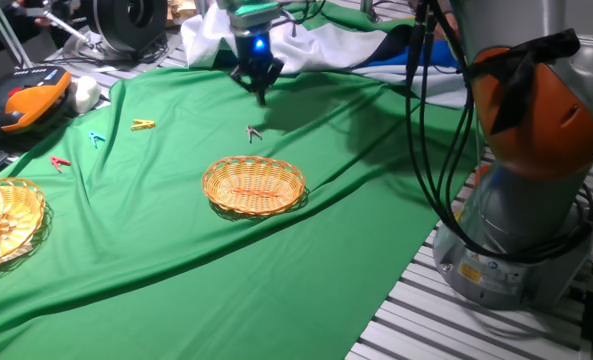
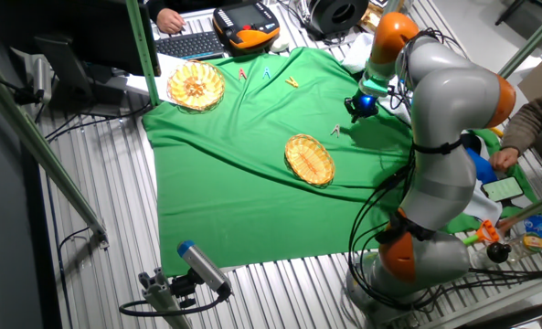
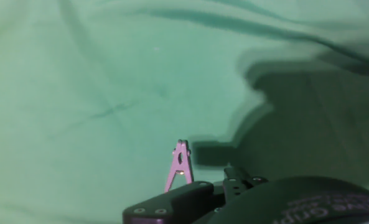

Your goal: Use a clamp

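The clamp (image 1: 254, 133) is a tiny dark grey-brown clip lying on the green cloth, just behind the oval wicker basket (image 1: 254, 186). It also shows in the other fixed view (image 2: 335, 130) and low in the hand view (image 3: 179, 165), where it looks pinkish-grey. My gripper (image 1: 260, 93) hangs above the cloth a short way behind the clamp, apart from it. Its fingers come together to a point and hold nothing. It shows in the other fixed view (image 2: 356, 114) to the right of the clamp. The hand view shows only dark parts of the hand along the bottom edge.
A yellow clothespin (image 1: 143, 125), a blue one (image 1: 97, 139) and a red one (image 1: 61, 163) lie on the cloth at the left. A second wicker basket (image 1: 1, 220) sits at the left edge. An orange pendant (image 1: 31, 100) lies behind it. The robot base (image 1: 516, 200) stands at the right.
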Available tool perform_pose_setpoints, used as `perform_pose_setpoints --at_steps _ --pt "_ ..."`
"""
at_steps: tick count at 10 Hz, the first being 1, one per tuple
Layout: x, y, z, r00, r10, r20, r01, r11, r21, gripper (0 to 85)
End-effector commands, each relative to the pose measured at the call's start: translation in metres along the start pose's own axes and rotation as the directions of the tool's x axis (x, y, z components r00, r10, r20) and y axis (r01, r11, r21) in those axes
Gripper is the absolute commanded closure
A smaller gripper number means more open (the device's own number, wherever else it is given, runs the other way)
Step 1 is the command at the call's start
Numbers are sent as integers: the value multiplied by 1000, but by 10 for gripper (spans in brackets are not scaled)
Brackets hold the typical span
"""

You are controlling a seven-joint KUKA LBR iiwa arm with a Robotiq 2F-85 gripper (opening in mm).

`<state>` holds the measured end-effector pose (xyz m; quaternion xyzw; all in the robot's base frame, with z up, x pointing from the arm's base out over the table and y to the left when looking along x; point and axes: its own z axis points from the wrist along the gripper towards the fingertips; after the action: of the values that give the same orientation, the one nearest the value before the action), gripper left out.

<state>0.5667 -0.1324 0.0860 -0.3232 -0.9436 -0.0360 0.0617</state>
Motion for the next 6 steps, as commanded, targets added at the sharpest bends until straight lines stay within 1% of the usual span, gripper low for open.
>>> perform_pose_setpoints --at_steps 1,2,3,4,5,6 --pt "8 22 2 842 538 26 -536 841 -72 510" --pt "14 39 3 826 561 52 -558 827 -72 340" --pt "16 42 8 828 558 61 -554 830 -69 170" --pt "14 41 15 836 546 53 -542 837 -74 170" --pt "14 41 25 836 545 58 -540 838 -84 170" --pt "14 41 30 837 544 58 -538 838 -85 170"
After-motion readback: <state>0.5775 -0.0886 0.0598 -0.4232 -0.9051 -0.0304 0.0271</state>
